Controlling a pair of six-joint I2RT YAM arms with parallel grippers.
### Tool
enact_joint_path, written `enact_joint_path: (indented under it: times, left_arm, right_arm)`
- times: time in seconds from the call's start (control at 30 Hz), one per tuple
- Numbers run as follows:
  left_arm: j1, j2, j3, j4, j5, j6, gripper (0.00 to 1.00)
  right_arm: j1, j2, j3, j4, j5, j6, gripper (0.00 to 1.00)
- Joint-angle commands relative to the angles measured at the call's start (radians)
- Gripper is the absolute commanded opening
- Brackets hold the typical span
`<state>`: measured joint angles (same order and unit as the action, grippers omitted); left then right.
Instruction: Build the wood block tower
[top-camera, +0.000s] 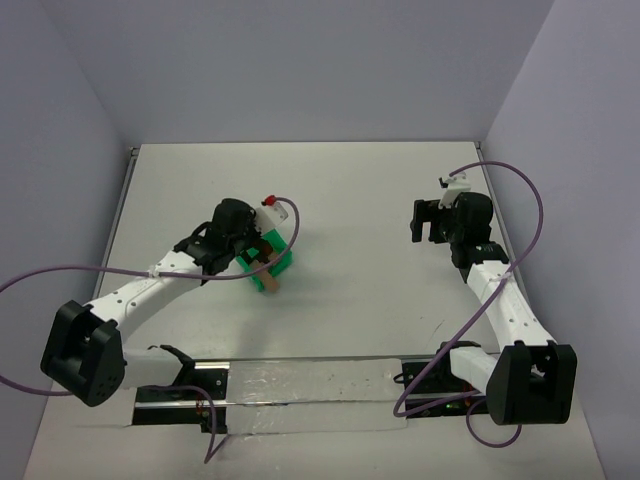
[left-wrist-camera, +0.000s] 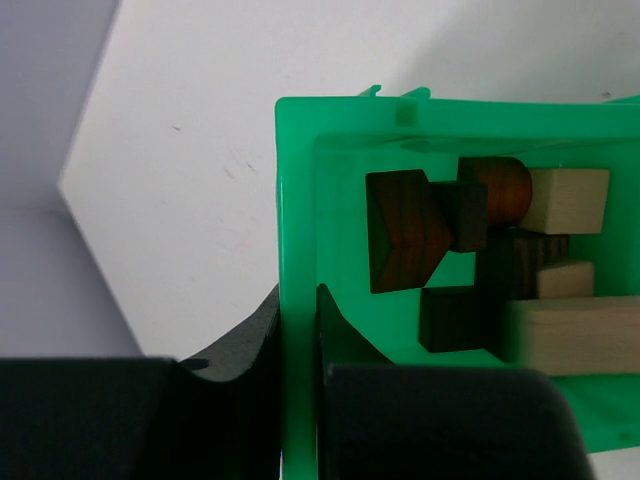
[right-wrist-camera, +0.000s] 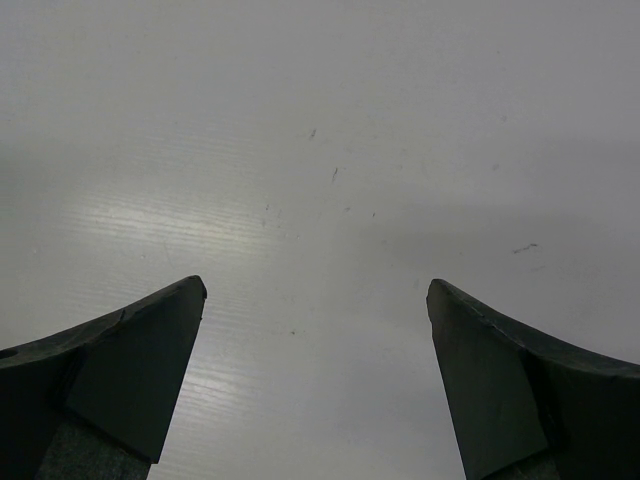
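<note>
Wood blocks (left-wrist-camera: 505, 268) partly beyond right edge

Blocks (left-wrist-camera: 400, 235) inside the bin (left-wrist-camera: 297, 200), its wall between the left pincer's (left-wrist-camera: 298, 310) jaws, left of table (top-camera: 380, 200) centre.

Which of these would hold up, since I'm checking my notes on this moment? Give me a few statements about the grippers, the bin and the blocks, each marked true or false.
1. The left gripper is shut on a wall of the green bin. True.
2. The wood blocks are stacked into a tower on the table. False: they lie loose inside the bin.
3. The right gripper is open. True.
4. A block sits between the right gripper's fingers. False: only bare table shows there.
</note>
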<state>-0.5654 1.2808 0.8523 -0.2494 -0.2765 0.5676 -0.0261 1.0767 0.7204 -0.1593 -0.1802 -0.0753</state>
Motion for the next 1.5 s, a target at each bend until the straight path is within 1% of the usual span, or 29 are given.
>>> enact_joint_path:
  times: [0.0,0.23,0.47,0.7,0.97,1.17,1.47]
  left_arm:
    - [-0.068,-0.044,-0.026,0.218,-0.156,0.083,0.00]
    - [-0.161,-0.034,-0.081,0.352,-0.278,0.153,0.00]
    - [-0.263,-0.018,-0.162,0.523,-0.396,0.289,0.00]
    - [-0.362,-0.014,-0.233,0.651,-0.485,0.425,0.00]
    - [-0.402,0.009,-0.291,0.816,-0.530,0.571,0.00]
    - [-0.430,0.033,-0.294,0.862,-0.559,0.632,0.00]
    - [-0.469,0.049,-0.342,0.986,-0.564,0.735,0.00]
  right_arm:
    - [-0.005,-0.023,0.053,0.002,-0.004,0.003,1.00]
    - [-0.006,-0.023,0.054,0.001,-0.005,0.003,1.00]
    - [-0.006,-0.021,0.056,0.001,-0.002,0.002,1.00]
    - [-0.006,-0.024,0.056,0.006,0.005,0.003,1.00]
    - [-0.006,-0.027,0.056,0.004,0.003,0.004,1.00]
    - [-0.005,-0.024,0.057,0.003,0.005,0.004,1.00]
    - [-0.005,-0.021,0.059,0.002,0.007,0.002,1.00]
